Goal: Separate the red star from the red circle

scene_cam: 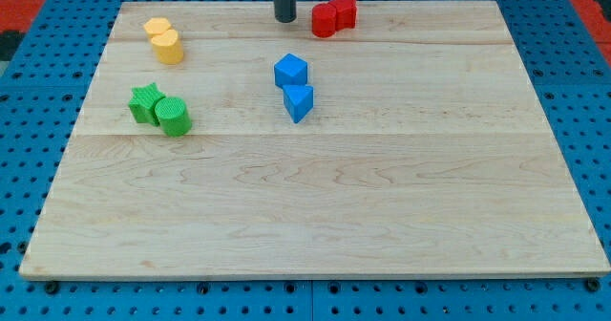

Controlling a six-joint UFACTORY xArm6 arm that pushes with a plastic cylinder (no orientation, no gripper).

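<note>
The red circle [324, 20] and the red star [344, 10] sit touching each other near the view's top edge of the wooden board, the star to the right and slightly behind. My tip [284, 19] rests on the board just left of the red circle, a small gap apart from it.
A blue cube [290, 71] and a blue triangle [298, 102] sit together at the board's middle. Two yellow blocks [165, 40] sit at the top left. A green star [145, 102] and a green cylinder [174, 117] sit at the left. The wooden board [315, 216] lies on a blue pegboard.
</note>
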